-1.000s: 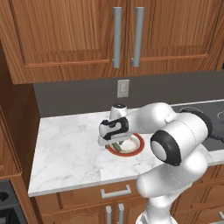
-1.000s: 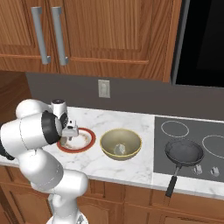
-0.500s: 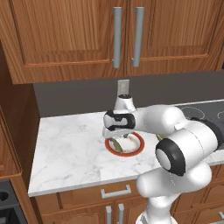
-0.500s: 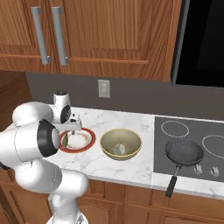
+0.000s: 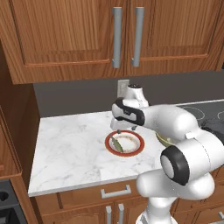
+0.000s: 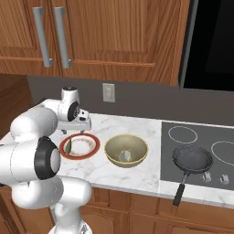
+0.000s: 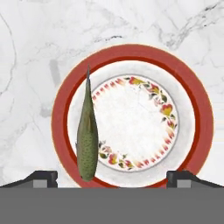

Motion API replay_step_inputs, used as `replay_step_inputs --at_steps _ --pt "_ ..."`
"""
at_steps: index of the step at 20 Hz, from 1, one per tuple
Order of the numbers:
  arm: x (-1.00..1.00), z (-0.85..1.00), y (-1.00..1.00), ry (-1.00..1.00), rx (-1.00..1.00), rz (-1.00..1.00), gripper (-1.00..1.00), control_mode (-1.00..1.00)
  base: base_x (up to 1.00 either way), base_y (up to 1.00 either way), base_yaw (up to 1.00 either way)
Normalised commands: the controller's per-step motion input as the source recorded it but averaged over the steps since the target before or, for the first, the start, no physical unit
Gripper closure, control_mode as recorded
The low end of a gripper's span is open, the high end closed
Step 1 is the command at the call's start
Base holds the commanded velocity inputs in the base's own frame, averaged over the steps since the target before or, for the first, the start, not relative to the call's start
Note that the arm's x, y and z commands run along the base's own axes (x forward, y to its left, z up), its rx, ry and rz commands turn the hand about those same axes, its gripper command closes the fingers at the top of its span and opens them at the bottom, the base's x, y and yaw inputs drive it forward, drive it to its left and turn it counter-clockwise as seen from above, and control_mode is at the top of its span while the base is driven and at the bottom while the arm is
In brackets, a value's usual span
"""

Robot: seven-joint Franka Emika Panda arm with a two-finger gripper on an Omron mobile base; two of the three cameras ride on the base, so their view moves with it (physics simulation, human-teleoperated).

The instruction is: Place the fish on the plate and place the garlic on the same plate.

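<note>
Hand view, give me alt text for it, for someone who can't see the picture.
A slender yellowish-green fish lies along one side of a round white plate with a broad red rim and a floral ring, seen from straight above on a white marble counter. The open tool hangs over the plate, its two dark tips spread wide.

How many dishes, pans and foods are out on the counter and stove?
Plate: 1
Bowl: 1
Pan: 1
Fish: 1
Garlic: 1
Total: 5
</note>
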Motion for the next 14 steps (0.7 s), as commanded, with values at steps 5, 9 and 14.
replay_step_inputs --at_steps 5,9,14 --pt "-0.01 0.26 -0.45 0.03 0.0 0.0 -1.0 -1.0 0.0 0.0 0.0" --pt "-0.06 0.1 -0.65 0.03 0.0 0.0 -1.0 -1.0 0.0 0.0 0.0" --pt "-0.08 0.0 -0.74 0.01 0.0 -0.01 -1.0 -1.0 0.0 0.0 0.0"
